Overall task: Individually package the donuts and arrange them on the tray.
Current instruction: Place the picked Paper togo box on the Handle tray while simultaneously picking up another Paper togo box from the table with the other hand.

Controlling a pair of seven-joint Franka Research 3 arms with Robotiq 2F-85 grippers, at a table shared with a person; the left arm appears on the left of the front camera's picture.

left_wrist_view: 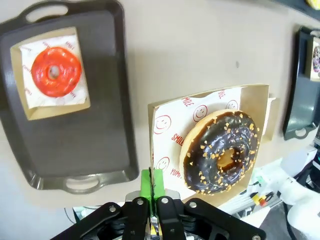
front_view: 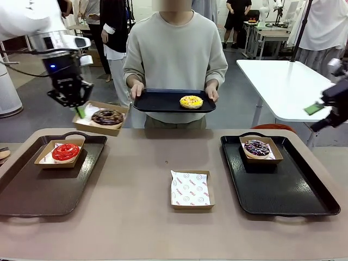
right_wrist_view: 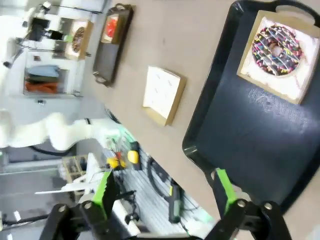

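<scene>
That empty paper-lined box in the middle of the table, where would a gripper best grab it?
Probably a thin cardboard side wall, pinched from above, one finger inside and one outside: the empty box lies flat and open-topped. The left gripper holds the chocolate donut's box by its edge like that.

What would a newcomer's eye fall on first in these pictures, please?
Probably the left gripper, shut on the edge of a cardboard box with the chocolate donut in it, held in the air over the far left of the table. Next, the person at the far side, holding a black tray with the yellow donut on it. An empty lined box sits mid-table.
</scene>
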